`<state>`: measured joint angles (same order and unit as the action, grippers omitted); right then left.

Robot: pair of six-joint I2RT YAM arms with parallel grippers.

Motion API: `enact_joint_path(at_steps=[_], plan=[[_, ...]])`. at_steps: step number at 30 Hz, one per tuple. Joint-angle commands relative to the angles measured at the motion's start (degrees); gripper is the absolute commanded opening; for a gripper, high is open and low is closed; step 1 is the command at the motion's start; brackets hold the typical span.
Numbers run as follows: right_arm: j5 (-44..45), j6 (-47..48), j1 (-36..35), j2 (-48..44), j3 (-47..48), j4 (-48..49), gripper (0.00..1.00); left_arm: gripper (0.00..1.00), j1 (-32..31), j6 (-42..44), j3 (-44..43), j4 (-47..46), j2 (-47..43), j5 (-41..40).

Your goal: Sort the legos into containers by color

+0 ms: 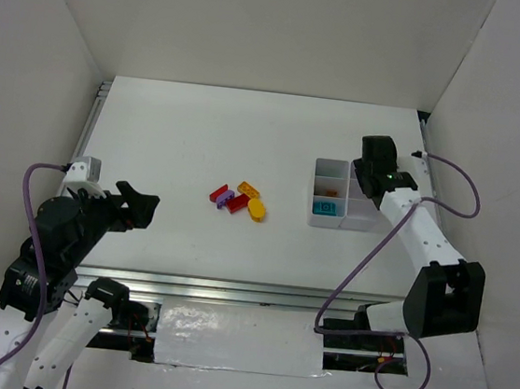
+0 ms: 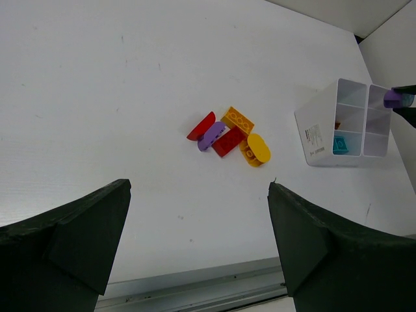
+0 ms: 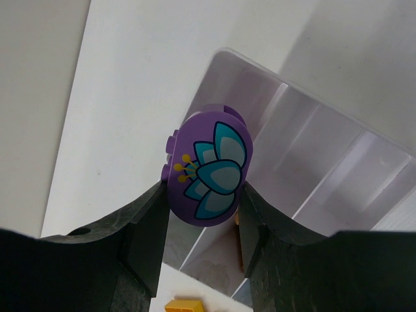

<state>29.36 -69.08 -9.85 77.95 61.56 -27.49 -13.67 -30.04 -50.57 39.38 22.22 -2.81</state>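
White table (image 1: pixel 201 132). White six-compartment tray (image 1: pixel 315 193) is the landmark, two columns of three.

Right gripper (image 3: pixel 205 201) hangs above the tray's far end, over the column away from the loose pile. Its jaws pinch a purple oval brick (image 3: pixel 208 166) with a teal flower print, clear of the compartments.

Left gripper (image 2: pixel 198 188) is well apart from the tray, beyond the pile, jaws spread wide and nothing between them.

Five loose legos lie bunched on the table beside the tray, on its left-arm side: yellow oval (image 2: pixel 257 149) nearest the tray, then orange studded block (image 2: pixel 237 120), red rectangle (image 2: pixel 228 141), purple rounded piece (image 2: pixel 212 136) and red rounded piece (image 2: pixel 201 126) farthest.

Teal brick (image 2: pixel 340 144) sits in the tray's nearest compartment, pile-side column.
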Motion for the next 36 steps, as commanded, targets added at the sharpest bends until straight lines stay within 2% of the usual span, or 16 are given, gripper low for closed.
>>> enact_joint_path(at_steps=[1,13,20,26,30,36], plan=[[0.9,-1.8,0.2,1.2,1.4,2.4,0.03,0.99,-0.3,1.1,-0.2,-2.7,-0.8,0.7],[4.0,-4.5,0.3,3.2,-0.3,3.4,0.04,1.00,-0.4,1.4,-0.1,-2.8,-0.4,1.3],[4.1,-5.0,0.8,5.0,-0.1,3.5,0.10,1.00,-0.4,1.5,-0.1,-2.9,-0.3,1.6],[4.3,-4.7,1.0,4.6,-1.6,4.8,0.22,0.99,-0.4,1.7,-0.1,-3.2,0.0,2.0],[4.4,-4.2,1.0,4.8,-1.7,5.2,0.34,1.00,-0.3,1.7,-0.1,-3.3,0.2,2.3],[3.9,-4.7,1.2,4.9,-1.6,5.2,0.34,1.00,-0.4,1.7,-0.1,-3.3,0.2,2.3]])
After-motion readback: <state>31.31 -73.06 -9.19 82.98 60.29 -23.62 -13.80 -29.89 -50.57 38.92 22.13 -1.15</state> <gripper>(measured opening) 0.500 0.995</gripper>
